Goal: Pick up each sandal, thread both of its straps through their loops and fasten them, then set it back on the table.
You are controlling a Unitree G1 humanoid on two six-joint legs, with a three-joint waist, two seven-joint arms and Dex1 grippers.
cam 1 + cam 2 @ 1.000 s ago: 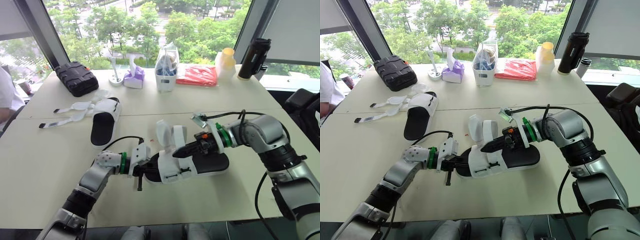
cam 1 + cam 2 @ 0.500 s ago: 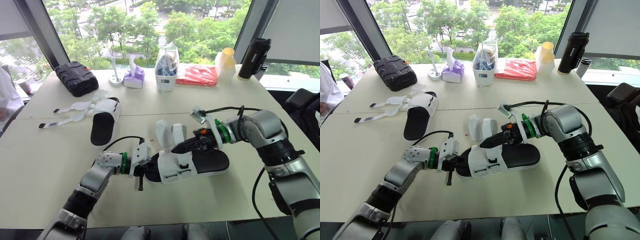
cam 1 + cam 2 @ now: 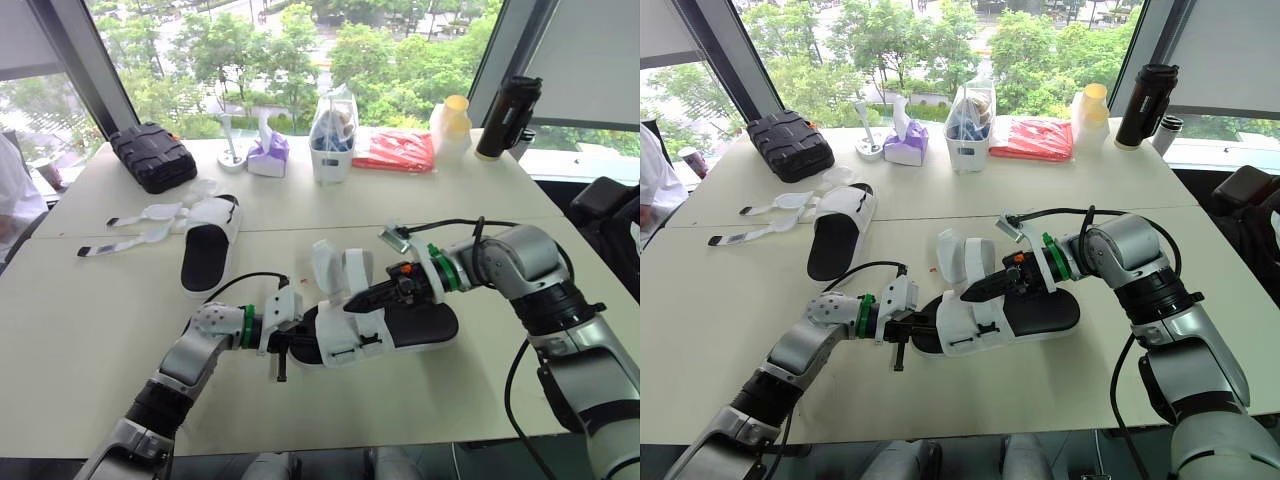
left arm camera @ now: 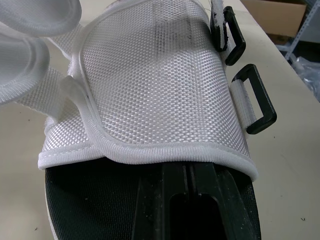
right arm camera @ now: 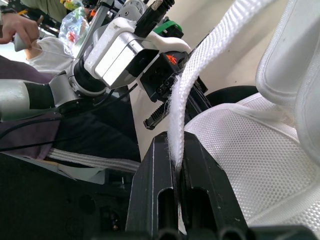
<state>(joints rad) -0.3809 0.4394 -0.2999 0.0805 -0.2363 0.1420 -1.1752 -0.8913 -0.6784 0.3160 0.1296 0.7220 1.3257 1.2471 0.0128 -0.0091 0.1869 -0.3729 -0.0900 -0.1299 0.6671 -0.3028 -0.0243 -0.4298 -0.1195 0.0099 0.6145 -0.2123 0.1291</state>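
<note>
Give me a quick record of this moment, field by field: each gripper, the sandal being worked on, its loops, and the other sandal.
left gripper: shut on one end of the near sandal, which lies on the table
right gripper: shut on a white strap of that sandal
loops: two, black, one empty, the other with a strap through it
far sandal: flat on the table, straps unfastened and spread out
task state: only one strap threaded so far
</note>
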